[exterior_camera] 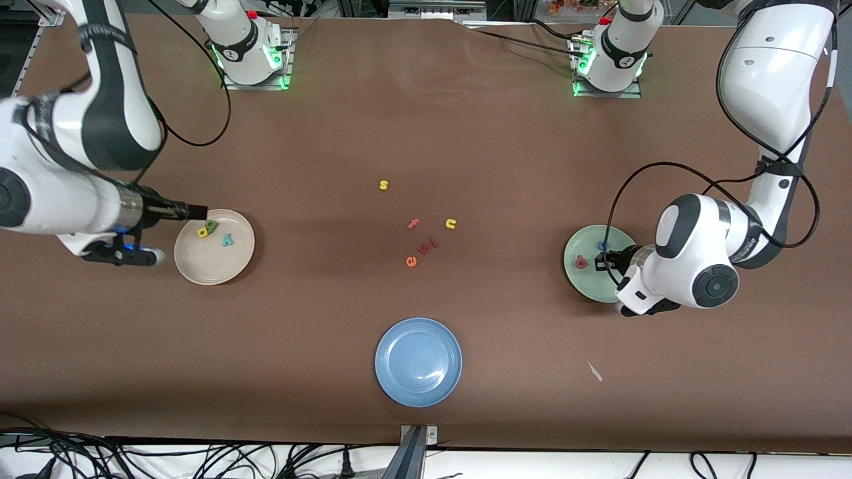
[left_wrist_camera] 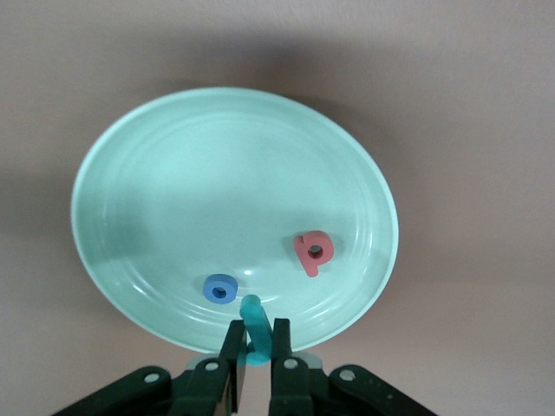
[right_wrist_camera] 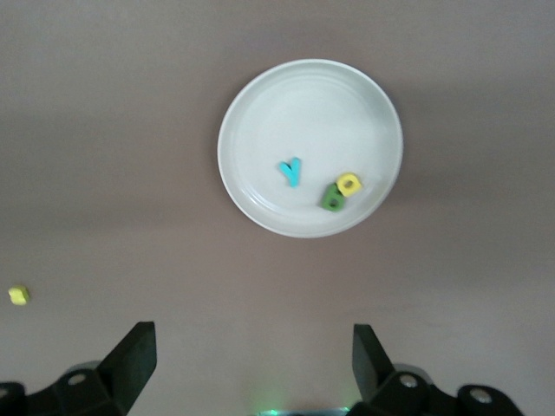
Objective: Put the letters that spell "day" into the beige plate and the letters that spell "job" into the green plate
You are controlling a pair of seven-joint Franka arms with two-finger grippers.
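The left hand (left_wrist_camera: 257, 347) is clamped shut on the teal-blue j (left_wrist_camera: 253, 325), holding it just over the rim of the green plate (left_wrist_camera: 121, 173) at the left arm's end of the surface (exterior_camera: 506, 153). Just past the fingertips the blue o (left_wrist_camera: 220, 289) lies flat in the plate, and the salmon-pink b (left_wrist_camera: 312, 252) lies near it, apart from it. The left wrist view shows all of this plainly, whereas in the front view the arm's wrist covers part of the plate and hides the j, leaving only the b and a sliver of the o to be seen. The right hand (right_wrist_camera: 251, 364) hangs with its fingers (right_wrist_camera: 134, 360) spread wide and nothing between them, above the bare surface beside the beige plate (right_wrist_camera: 260, 113) at the right arm's end. In that plate the green d (right_wrist_camera: 331, 199) and the yellow a (right_wrist_camera: 349, 183) touch each other, and the teal y (right_wrist_camera: 291, 171) lies near them, apart. From the front the right arm's dark fingertip reaches the plate's rim by the d. Between the two hands, mid-surface, lie a yellow s (exterior_camera: 383, 185), a pink f (exterior_camera: 413, 224), a yellow u (exterior_camera: 450, 223), an orange e (exterior_camera: 411, 261) and another small pink letter (exterior_camera: 429, 245) I cannot read. A blue plate (exterior_camera: 419, 361) sits nearer the front camera than these, with a small pale scrap (exterior_camera: 594, 371) toward the left arm's end.
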